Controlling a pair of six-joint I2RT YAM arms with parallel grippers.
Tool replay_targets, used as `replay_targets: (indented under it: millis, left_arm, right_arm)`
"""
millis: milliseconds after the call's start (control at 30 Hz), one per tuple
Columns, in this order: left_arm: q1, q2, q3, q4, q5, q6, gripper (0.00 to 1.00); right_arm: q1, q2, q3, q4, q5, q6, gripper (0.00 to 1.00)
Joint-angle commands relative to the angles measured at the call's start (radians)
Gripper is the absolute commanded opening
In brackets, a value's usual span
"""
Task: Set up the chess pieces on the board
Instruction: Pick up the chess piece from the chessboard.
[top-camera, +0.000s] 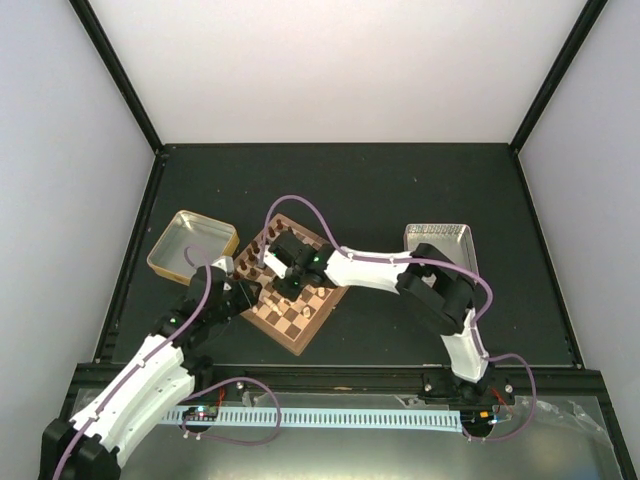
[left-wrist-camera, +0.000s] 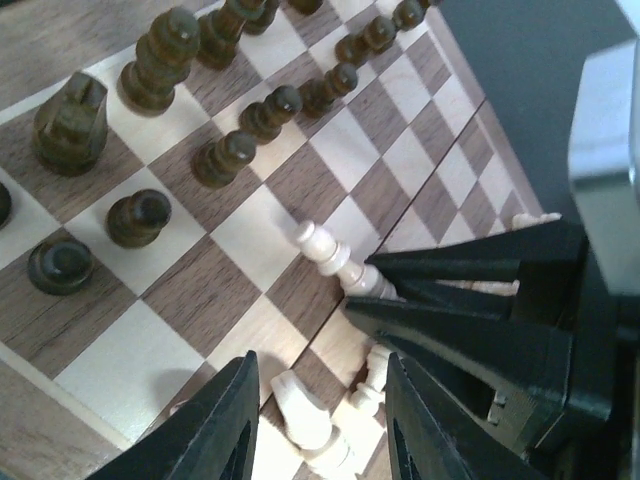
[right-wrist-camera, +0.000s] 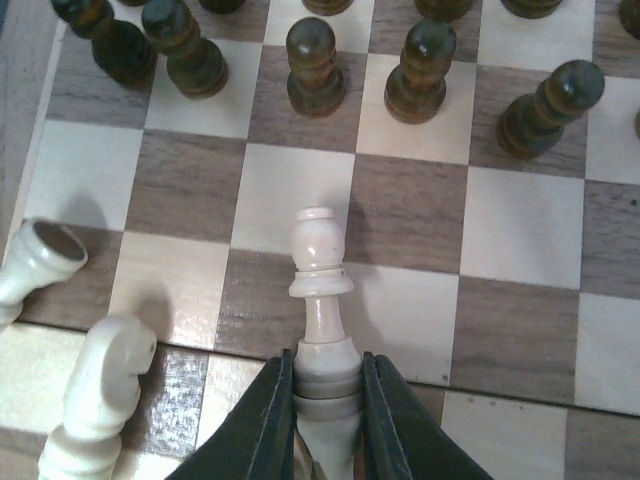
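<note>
The board (top-camera: 301, 322) lies mid-table, also seen in the left wrist view (left-wrist-camera: 240, 235) and the right wrist view (right-wrist-camera: 510, 235). Dark chess pieces (right-wrist-camera: 315, 65) stand in rows at its far side (left-wrist-camera: 235, 155). My right gripper (right-wrist-camera: 325, 375) is shut on the base of a cream piece (right-wrist-camera: 322, 290), which lies tilted low over the board; it also shows in the left wrist view (left-wrist-camera: 340, 262). My left gripper (left-wrist-camera: 320, 420) is open, its jaws either side of cream pieces (left-wrist-camera: 300, 410) lying on the board. Both grippers (top-camera: 252, 292) (top-camera: 291, 280) meet over the board's left part.
A cream knight (right-wrist-camera: 100, 390) and another cream piece (right-wrist-camera: 35, 260) lie toppled left of my right gripper. A gold-tan tray (top-camera: 190, 243) stands left of the board. A pale rectangular tray (top-camera: 440, 240) stands to the right, behind the right arm.
</note>
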Motion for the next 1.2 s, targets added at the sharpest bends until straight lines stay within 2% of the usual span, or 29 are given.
replay_targets:
  millis: [0, 133, 433, 700, 767, 1000, 1167]
  left_arm:
    - [0.01, -0.031, 0.02, 0.038, 0.01, -0.018, 0.37]
    - [0.013, -0.037, 0.047, 0.038, 0.017, -0.028, 0.43]
    - [0.034, -0.028, 0.088, 0.142, 0.094, -0.009, 0.64]
    - [0.062, 0.055, 0.113, 0.255, 0.167, 0.023, 0.67]
    - [0.068, 0.081, 0.11, 0.282, 0.187, 0.021, 0.66]
    - [0.075, 0.114, 0.094, 0.35, 0.274, 0.009, 0.41]
    - [0.076, 0.107, 0.085, 0.366, 0.284, 0.004, 0.32]
  right_arm:
    - [-0.011, -0.088, -0.093, 0.173, 0.016, -0.026, 0.01]
    - [-0.019, -0.167, -0.167, 0.277, 0.009, -0.033, 0.01]
    - [-0.035, -0.282, -0.278, 0.382, -0.055, -0.045, 0.01]
    - [-0.036, -0.338, -0.327, 0.411, -0.132, -0.045, 0.02]
    - [-0.037, -0.348, -0.334, 0.416, -0.143, -0.038, 0.02]
    - [-0.036, -0.371, -0.345, 0.435, -0.176, -0.009, 0.03]
    - [-0.036, -0.378, -0.345, 0.44, -0.197, 0.009, 0.05]
